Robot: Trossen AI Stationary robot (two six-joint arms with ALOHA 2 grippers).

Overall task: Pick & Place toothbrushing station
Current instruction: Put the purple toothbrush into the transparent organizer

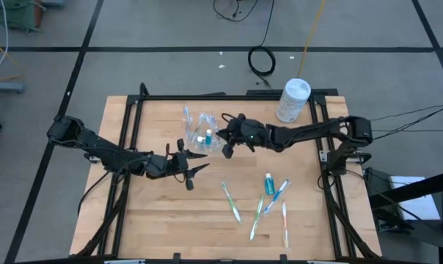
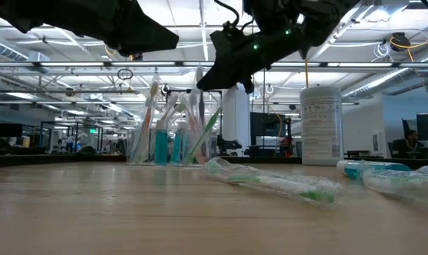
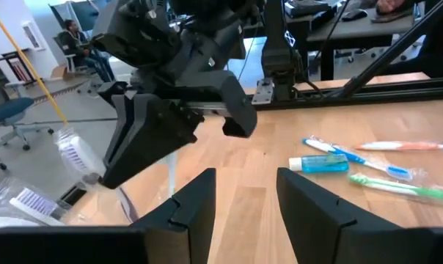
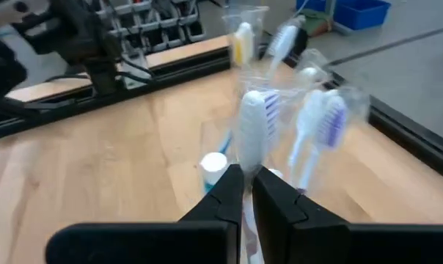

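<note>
A clear plastic cup stands upright on the wooden table with several toothbrushes and blue toothpaste tubes standing in it; it also shows in the low view as the cup. My right gripper hovers just right of the cup, shut on a wrapped white toothbrush. My left gripper waits open, near side of the cup, with nothing between its fingers. Several more wrapped toothbrushes and a blue toothpaste tube lie flat on the table's near right part. My right gripper pinches the wrapped toothbrush by its handle, just below the head, between its two fingers. The brush stands upright across the fingers and its head sticks up above their tips. It is lifted clear of the table; its other end hangs down in the cup.
A white cylindrical canister stands at the table's far right corner. Black frame rails run along the table's edges. Bare wood lies at the near left.
</note>
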